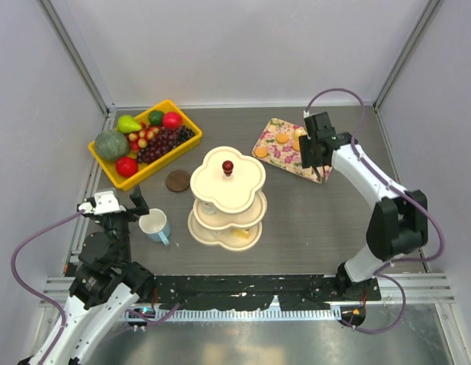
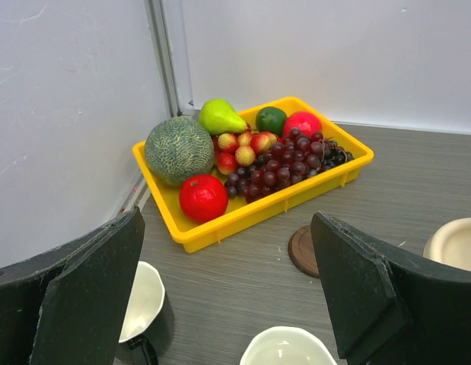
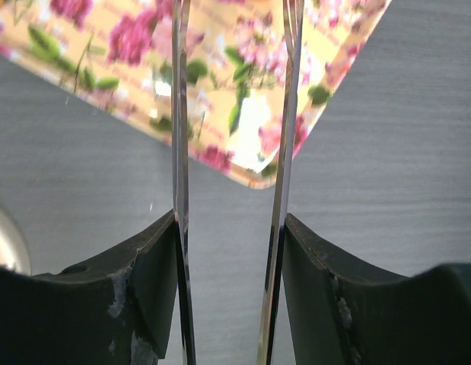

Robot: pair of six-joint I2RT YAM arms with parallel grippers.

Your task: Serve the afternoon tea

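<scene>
L hand (image 2: 227, 220) wide apart by pale blue mug (image 1: 155, 225); R hand (image 3: 230, 228) clamped on tongs (image 3: 179, 152) over floral tray (image 3: 243, 114)

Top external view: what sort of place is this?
Most likely a lab robot cell, not a home: plain pale panel walls with metal corner posts enclose a grey wood-grain tabletop, with an aluminium mounting rail along its near edge.

On the left: sits folded low beside its own base, wrist turned toward the far-left corner, and holds the left gripper (image 1: 122, 207) well above the table and roughly level, its fingers spread wide apart. On the right: stretches far forward from its base, elbow bent, and aims the right gripper (image 3: 229, 220) steeply downward, fingers drawn narrow onto thin metal tongs (image 3: 180, 152).
</scene>
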